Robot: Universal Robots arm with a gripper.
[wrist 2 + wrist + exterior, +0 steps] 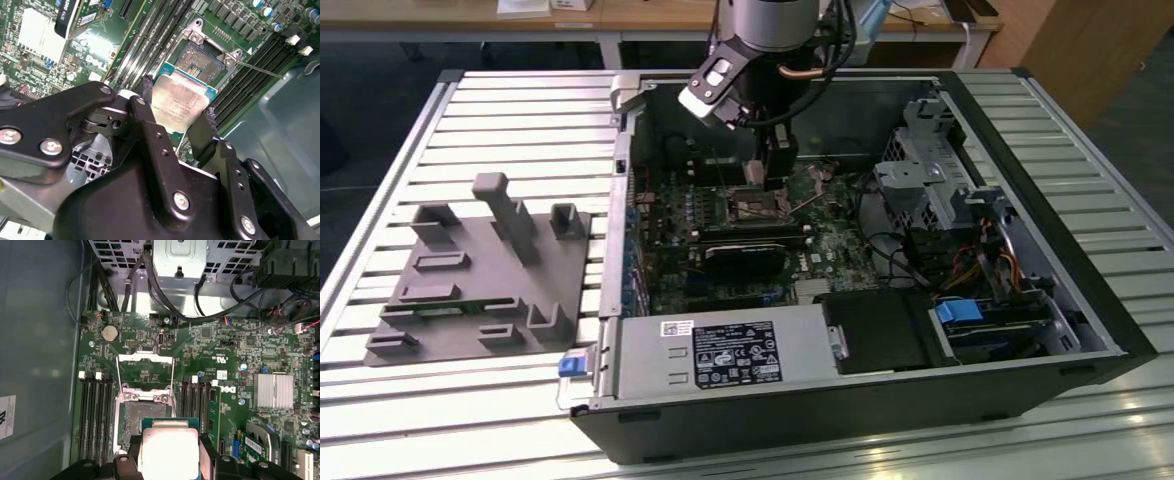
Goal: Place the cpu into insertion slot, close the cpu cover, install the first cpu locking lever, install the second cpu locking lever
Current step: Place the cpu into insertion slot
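Observation:
In the exterior view my gripper (775,168) hangs inside the open computer case, just above the motherboard. The cpu (182,97), a flat square chip with a silver-beige face and a green edge, is clamped between my black fingers (147,89); my gripper (178,106) is shut on it. The chip is held a little above the board, apart from it and close beside the insertion slot (199,60), whose dark centre lies bare. In the first wrist view the cpu (167,452) overlaps the near edge of the insertion slot (141,420). The cpu cover (145,359) stands flipped open beyond the slot.
Long black memory slots (95,415) flank the socket on both sides. A thin lever wire (260,70) sticks out beside it. A black card (747,255), power supply (707,355), drive cage (921,180) and cables crowd the case. A grey fixture (480,265) lies outside.

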